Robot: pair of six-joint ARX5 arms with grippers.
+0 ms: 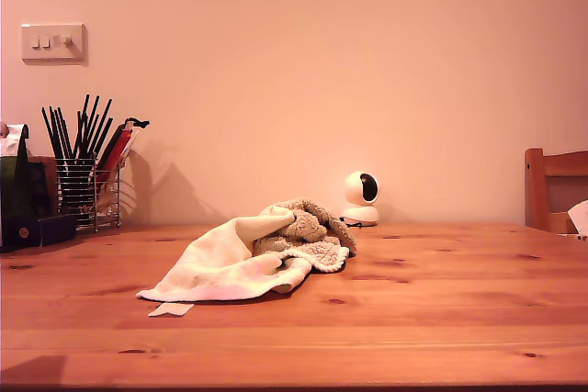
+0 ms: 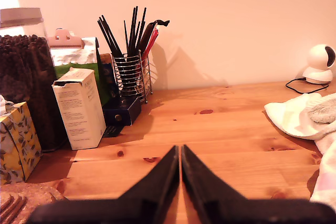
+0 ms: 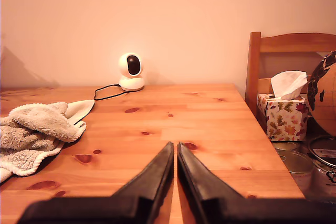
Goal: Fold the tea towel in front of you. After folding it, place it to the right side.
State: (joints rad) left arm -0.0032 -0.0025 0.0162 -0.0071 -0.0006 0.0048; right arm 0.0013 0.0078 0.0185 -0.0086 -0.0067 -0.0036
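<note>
wooden table [image 1: 441,319], plain wall. tea towel [image 1: 248,259]: crumpled heap, unfolded. my first gripper [image 2: 180,153], my second gripper [image 3: 175,148]: clenched, empty, clear of it. step: none begun; next, probably spread flat.

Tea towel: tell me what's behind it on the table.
Behind the crumpled tea towel, a small white camera stands by the wall, its black cable trailing toward the towel. The heap hides any tabletop directly behind it; the table elsewhere shows bare wood.
</note>
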